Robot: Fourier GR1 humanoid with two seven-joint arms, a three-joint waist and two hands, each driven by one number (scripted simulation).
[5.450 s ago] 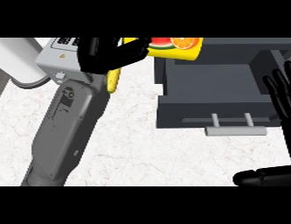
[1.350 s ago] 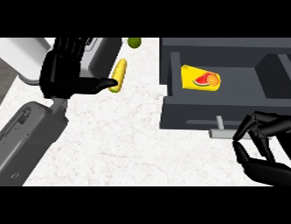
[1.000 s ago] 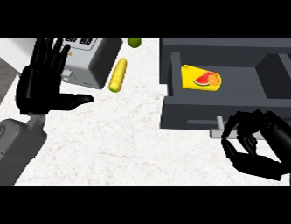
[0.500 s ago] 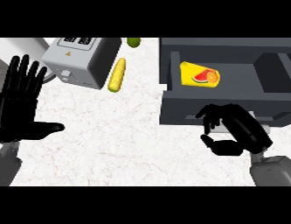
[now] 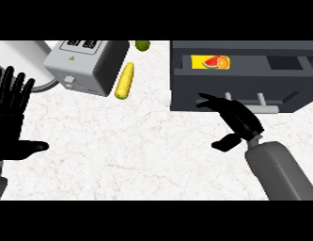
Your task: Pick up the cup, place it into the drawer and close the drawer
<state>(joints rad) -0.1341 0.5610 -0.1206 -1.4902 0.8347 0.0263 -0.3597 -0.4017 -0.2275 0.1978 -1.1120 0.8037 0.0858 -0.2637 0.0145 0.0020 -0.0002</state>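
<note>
cup (image 5: 211, 62): in the open drawer (image 5: 291, 92), far-left corner | right robot hand (image 5: 237, 121): fingers straight, tips against the drawer front near the handle (image 5: 262, 108), not touching the cup | left robot hand (image 5: 6, 122): spread flat, resting at the surface's (image 5: 117, 146) left edge

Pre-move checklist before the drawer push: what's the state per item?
1. Cup inside the drawer: ok, it sits in the open compartment.
2. Cup free of both hands: ok.
3. Drawer shut: not ok, it is partly open and the cup shows.
4. Right hand at the drawer front, fingers straight beside the handle: ok; contact cannot tell.
5. Left hand out of the way: ok, open at the view's left edge.
6. Corn and toaster apart from the drawer: ok, both lie to its left.
</note>
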